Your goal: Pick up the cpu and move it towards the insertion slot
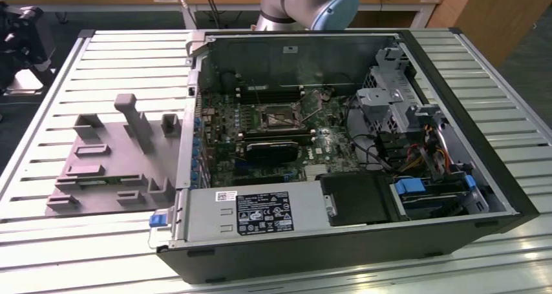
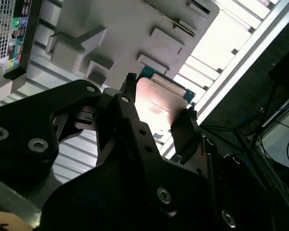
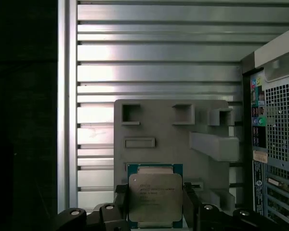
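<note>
The cpu [image 3: 155, 198] is a square silvery chip with a green rim, and it sits between my two black fingertips. My gripper [image 3: 154, 190] is shut on it from two opposite sides, above the grey fixture plate [image 3: 164, 122]. In the second wrist view the cpu [image 2: 159, 103] shows as a shiny tilted plate inside the gripper [image 2: 160, 94], with the fixture plate [image 2: 125, 29] behind it. The insertion slot [image 1: 278, 116], a black square socket in a silver bracket, lies on the green board inside the open computer case, to the exterior view's right of the fixture plate [image 1: 103, 171].
The open computer case [image 1: 345, 152] holds a black heatsink [image 1: 271, 153], cables, drive cages and a power supply [image 1: 258, 213]. Its rear port panel [image 3: 274, 139] stands beside the plate. The slatted metal table [image 3: 154, 53] ends at a rail [image 3: 62, 96]. The arm's base [image 1: 311, 3] stands behind the case.
</note>
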Robot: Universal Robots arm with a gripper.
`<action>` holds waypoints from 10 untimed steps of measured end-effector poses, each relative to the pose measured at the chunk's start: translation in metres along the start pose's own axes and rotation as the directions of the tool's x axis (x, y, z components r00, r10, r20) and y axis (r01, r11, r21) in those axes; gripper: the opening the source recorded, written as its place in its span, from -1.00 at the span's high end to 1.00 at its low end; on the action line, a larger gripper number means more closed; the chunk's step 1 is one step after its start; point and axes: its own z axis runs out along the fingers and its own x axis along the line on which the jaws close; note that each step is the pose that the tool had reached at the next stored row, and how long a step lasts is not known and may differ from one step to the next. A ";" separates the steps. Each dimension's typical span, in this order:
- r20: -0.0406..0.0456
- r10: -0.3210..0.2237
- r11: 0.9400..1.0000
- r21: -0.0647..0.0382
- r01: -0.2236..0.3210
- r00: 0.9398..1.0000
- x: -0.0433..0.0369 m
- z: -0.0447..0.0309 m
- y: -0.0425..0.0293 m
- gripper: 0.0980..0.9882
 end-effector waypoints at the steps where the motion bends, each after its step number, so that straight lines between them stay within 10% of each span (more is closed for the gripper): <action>1: 0.000 0.000 1.000 0.000 0.000 1.000 -0.0036 0.0001 0.0001 0.01; 10: 0.000 0.000 1.000 0.000 0.000 1.000 -0.0410 0.0015 0.0012 0.01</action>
